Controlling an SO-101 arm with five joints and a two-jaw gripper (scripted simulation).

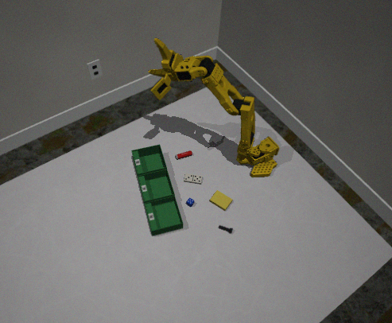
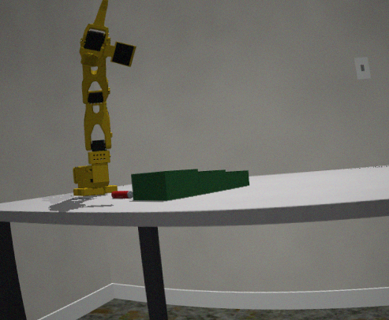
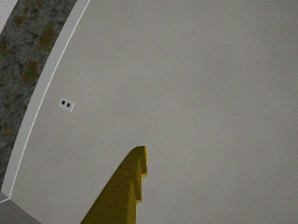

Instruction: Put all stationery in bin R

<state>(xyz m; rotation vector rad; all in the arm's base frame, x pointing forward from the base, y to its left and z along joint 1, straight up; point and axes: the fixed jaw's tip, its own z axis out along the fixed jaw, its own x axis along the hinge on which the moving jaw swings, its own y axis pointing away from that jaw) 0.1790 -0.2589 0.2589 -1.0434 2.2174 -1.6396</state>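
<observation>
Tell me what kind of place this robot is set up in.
Probably a plain indoor room used as a tabletop sorting workspace. A white table stands in a corner of bare grey walls with a white baseboard and a wall outlet; a small yellow arm and green bins sit on it.

Lighting even and dim overall — soft overhead source. Arm [image 1: 235,99] casts a grey shadow across the table [image 1: 100,258]. Frames coarse, slightly blurred — no glare.
</observation>
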